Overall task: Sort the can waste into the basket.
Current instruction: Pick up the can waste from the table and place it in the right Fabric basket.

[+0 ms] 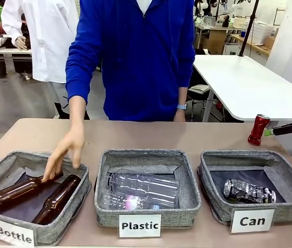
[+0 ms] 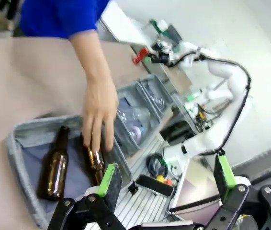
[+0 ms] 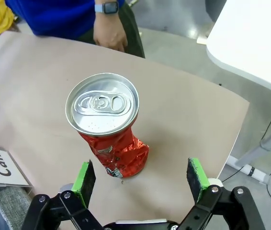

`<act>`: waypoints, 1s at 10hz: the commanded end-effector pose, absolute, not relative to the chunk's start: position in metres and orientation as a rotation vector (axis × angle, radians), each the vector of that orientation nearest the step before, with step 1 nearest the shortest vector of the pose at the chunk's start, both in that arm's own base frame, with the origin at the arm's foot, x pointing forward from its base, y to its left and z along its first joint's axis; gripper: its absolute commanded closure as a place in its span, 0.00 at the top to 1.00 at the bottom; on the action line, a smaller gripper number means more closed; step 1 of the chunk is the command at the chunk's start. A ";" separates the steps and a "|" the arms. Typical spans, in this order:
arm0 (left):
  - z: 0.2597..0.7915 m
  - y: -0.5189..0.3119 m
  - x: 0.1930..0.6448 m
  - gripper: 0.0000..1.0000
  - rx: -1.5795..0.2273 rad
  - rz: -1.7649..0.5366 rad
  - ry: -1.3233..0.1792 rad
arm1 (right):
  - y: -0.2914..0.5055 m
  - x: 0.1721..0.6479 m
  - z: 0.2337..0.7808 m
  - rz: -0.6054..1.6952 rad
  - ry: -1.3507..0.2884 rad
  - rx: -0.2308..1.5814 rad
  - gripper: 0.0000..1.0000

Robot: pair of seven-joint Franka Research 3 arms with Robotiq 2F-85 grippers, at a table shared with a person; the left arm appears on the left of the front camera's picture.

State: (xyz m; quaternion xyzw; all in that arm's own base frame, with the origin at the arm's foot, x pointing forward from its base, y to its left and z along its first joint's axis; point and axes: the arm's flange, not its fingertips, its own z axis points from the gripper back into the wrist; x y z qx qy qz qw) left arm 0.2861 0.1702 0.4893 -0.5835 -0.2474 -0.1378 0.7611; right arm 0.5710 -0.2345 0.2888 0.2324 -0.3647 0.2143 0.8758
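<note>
A dented red can [image 1: 258,129] stands upright on the brown table, behind the right rear corner of the grey "Can" basket [image 1: 213,173]. My right gripper [image 1: 269,132] is level with it, just to its right, and open. In the right wrist view the red can [image 3: 109,124] stands just beyond my right gripper [image 3: 141,178], with the green pads [image 3: 85,177] wide apart and touching nothing. A crushed black and silver can [image 1: 249,191] lies inside the basket. My left gripper [image 2: 166,177] hangs open and holds nothing, high up and off to the side of the "Bottle" basket [image 2: 16,143].
The person's hand [image 1: 63,155] rests on a brown bottle [image 1: 19,190] in the "Bottle" basket [image 1: 1,168] at the left. The "Plastic" basket [image 1: 148,157] in the middle holds clear bottles. The table's right edge lies to the right of the red can.
</note>
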 end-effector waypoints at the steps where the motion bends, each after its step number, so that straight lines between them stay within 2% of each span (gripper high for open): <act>1: 0.478 0.154 0.282 1.00 -1.241 -0.365 -0.458 | -0.233 0.582 0.288 0.427 -0.796 0.494 1.00; 4: 0.448 0.108 0.278 1.00 -1.156 -0.494 -0.335 | -0.234 0.588 0.287 0.433 -0.798 0.498 1.00; 6: 0.429 0.081 0.285 1.00 -1.059 -0.543 -0.326 | -0.232 0.589 0.283 0.422 -0.796 0.508 1.00; 7: 0.445 0.104 0.283 1.00 -1.165 -0.484 -0.325 | -0.231 0.589 0.283 0.420 -0.797 0.509 1.00; 10: 0.445 0.104 0.283 1.00 -1.165 -0.484 -0.325 | -0.226 0.594 0.278 0.429 -0.797 0.522 1.00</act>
